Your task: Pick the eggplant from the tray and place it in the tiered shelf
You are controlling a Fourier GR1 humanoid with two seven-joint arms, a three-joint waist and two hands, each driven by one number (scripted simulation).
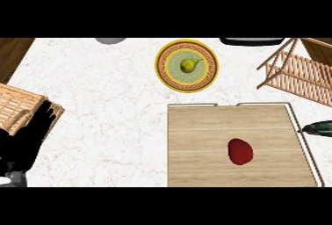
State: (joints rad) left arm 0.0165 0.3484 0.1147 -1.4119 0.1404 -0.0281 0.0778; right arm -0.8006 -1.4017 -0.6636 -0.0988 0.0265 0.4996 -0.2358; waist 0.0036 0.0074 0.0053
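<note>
A: What's the L hand (pixel 23 140) doing?

B: It's at the left edge, low down. Its fingers (pixel 44 113) point up, pretty straight, a bit apart. They hold nothing.

A: Touching anything?

B: They sit in front of a wood crate (pixel 14 104) w/ slats. Can't tell if they touch it.

A: And the R hand (pixel 318 128)?

B: Only a small dark bit shows at the right edge, just outside the tray's rim. Can't tell if it's open or shut. Not even sure it's the hand.

A: Where's the eggplant (pixel 240 151)?

B: Lying flat on the tray (pixel 194 132), well apart from the L fingers, off to their right and lower. It's dark red & oval. It's nearer the R hand: down and left of it. No hand touches it.

A: Anything else on the tray?

B: Nope, just that.

A: The shelf (pixel 297 72)?

B: Wood, slatted, tilted. It's up above the R hand, far right of the L fingers. I see nothing in it.

A: Other stuff?

B: A yellow plate (pixel 170 52) w/ a pear (pixel 189 65) in the middle, up and right of the L fingers, just above the tray.
</note>
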